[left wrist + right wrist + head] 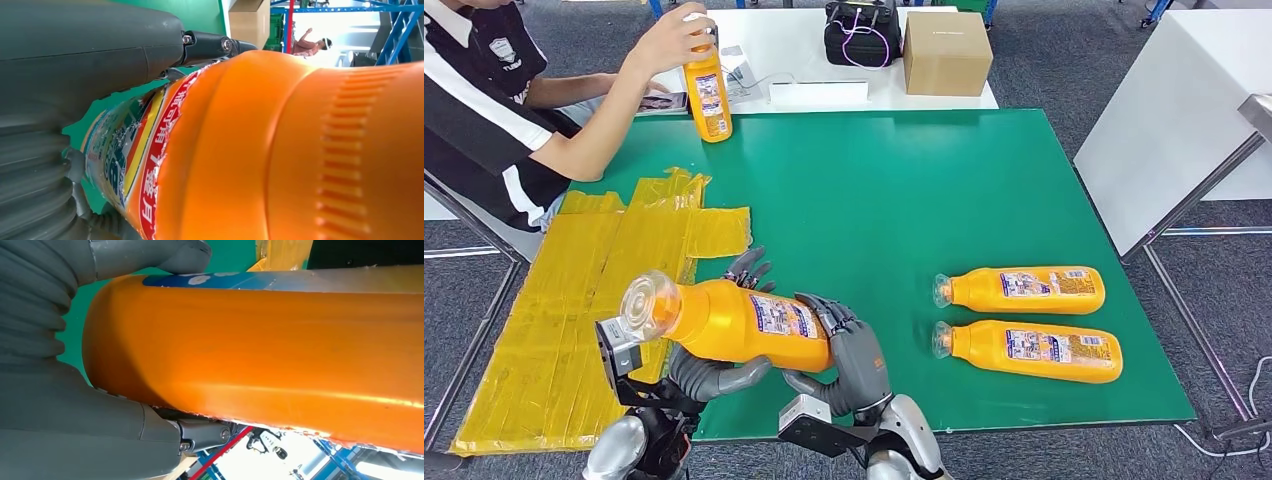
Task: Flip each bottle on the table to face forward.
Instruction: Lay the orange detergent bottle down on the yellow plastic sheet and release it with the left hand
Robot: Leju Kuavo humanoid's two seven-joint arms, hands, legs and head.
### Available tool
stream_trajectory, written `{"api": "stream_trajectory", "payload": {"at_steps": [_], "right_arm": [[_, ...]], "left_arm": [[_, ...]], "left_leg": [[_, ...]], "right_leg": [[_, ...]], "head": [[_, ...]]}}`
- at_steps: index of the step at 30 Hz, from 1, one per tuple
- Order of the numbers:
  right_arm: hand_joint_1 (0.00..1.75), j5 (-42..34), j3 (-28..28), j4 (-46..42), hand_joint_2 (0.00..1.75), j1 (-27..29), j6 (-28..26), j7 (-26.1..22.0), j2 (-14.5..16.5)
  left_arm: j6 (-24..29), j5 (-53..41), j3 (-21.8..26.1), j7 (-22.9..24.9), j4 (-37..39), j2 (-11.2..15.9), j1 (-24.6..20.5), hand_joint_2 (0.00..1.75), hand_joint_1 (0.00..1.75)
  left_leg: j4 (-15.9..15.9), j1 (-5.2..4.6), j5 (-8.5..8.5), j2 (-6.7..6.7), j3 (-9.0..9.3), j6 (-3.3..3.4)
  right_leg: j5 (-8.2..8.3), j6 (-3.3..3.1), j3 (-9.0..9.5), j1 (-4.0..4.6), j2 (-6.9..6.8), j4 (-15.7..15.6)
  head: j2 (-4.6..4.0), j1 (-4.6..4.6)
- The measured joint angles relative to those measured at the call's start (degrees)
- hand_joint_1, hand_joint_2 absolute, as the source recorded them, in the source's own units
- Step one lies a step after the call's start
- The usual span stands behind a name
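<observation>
An orange bottle [734, 322] with a clear cap is lifted off the green table [904, 190] near its front left. My left hand [714, 372] is open below it near the neck. My right hand [849, 355] holds its base end. The bottle's label [127, 150] and orange body [260, 355] show close up in the wrist views, with my left hand [75, 75] open by it and my right hand [65, 390] wrapped on it. Two more orange bottles [1022, 290] [1029, 350] lie on their sides at the right, labels up. A person holds a fourth bottle [707, 92] upright at the far left.
Yellow tape patches [594, 290] cover the table's left side. The person sits at the far left, arm [604, 130] reaching over the table corner. A cardboard box [946, 52], a black bag [862, 32] and small items sit on a white table behind.
</observation>
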Motion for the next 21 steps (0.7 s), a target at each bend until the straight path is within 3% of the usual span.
{"api": "stream_trajectory", "payload": {"at_steps": [8, 12, 16, 21], "right_arm": [[1.75, -0.3, 0.6, 0.6, 1.75, -0.4, 0.5, 0.0, 0.0], [1.75, -0.5, 0.9, 1.1, 1.75, -0.7, 0.0, 0.6, 0.0], [1.75, -0.7, 1.2, 1.5, 1.75, -0.9, -0.5, 0.9, 0.0], [1.75, -0.8, 1.6, 1.8, 1.75, -1.0, -1.0, 0.8, 0.0]], "left_arm": [[2.0, 2.5, 0.1, 0.7, 0.0, -0.2, 0.1, 1.75, 0.03], [7.8, 5.5, 1.1, 1.2, -0.1, -1.9, 0.9, 1.75, 1.73], [11.8, 8.0, 1.8, 0.9, -1.1, -3.5, 2.0, 1.75, 1.75], [12.9, 8.5, 2.3, -1.0, -1.8, -4.6, 2.7, 1.75, 1.75]], "left_leg": [[0.0, 0.0, 0.0, 0.0, 0.0, 0.0], [0.0, 0.0, 0.0, 0.0, 0.0, 0.0], [0.0, -0.01, 0.0, 0.0, -0.01, 0.0], [0.0, 0.0, 0.0, 0.01, -0.01, 0.0]], "right_leg": [[0.0, 0.0, 0.01, 0.0, 0.0, 0.0], [0.0, 0.0, 0.01, 0.0, 0.0, 0.0], [0.0, 0.0, 0.0, -0.01, 0.0, 0.0], [0.0, 0.0, -0.02, 0.0, 0.0, 0.0]], "head": [[0.0, 0.01], [0.0, 0.01], [0.0, 0.01], [0.0, 0.0]]}}
